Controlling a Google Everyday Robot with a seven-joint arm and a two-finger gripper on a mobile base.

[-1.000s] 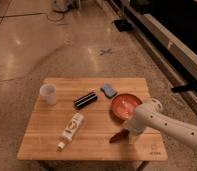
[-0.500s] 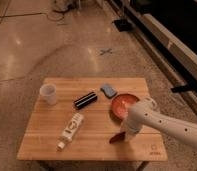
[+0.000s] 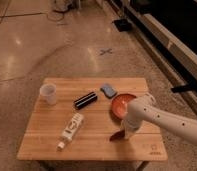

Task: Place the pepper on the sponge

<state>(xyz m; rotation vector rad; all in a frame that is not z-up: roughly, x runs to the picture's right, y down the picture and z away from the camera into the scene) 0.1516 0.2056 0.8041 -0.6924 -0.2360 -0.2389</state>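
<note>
The robot's 1 white arm (image 3: 164, 119) reached in from the right over the wooden table (image 3: 92, 146), and its gripper (image 3: 125, 133) pointed down near the table's front edge, just in front of the red-orange bowl (image 3: 120, 102). The pepper (image 3: 115, 136), dark red and tapered, showed right at the gripper's lower left, at the tabletop. How far the claw was open could not be told, but it had hold of the pepper. The sponge (image 3: 108, 90), a blue-grey pad, lay toward the back of the table, just behind the bowl's left rim and well apart from the pepper. A black cylinder (image 3: 85, 100) lay on its side near the middle, a white cup (image 3: 48, 93) stood at the left, and a white tube (image 3: 71, 128) lay tilted toward the front.
</note>
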